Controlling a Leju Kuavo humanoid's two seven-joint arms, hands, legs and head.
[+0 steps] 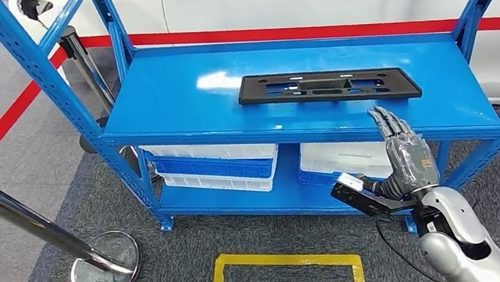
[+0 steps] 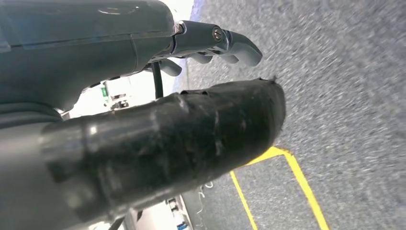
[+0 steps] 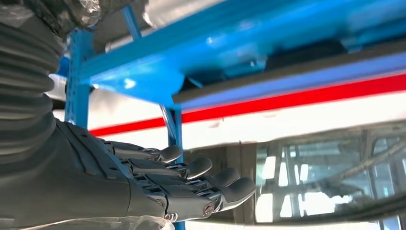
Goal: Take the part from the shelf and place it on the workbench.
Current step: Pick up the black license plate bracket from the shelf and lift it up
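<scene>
Black plastic, long and flat with cut-outs, the part (image 1: pixel 328 86) lies on the top board of the blue shelf (image 1: pixel 175 100), toward its right half and back from the front edge, with nothing touching it. So the task looks barely begun: the part has not been gripped or lifted, and carrying it to the workbench is all still to do.

The right hand (image 1: pixel 405 151) is raised in front of the shelf's front edge, just below and near the part's right end, apart from it. Its fingers (image 3: pixel 191 168) are stretched out straight, side by side, and hold nothing.

The left hand (image 2: pixel 158 143) is seen over grey carpet with a yellow floor marking (image 2: pixel 297 177); it holds nothing as far as can be seen, and its fingers are stretched out open.

White and blue bins (image 1: pixel 213 164) sit on the lower board.
</scene>
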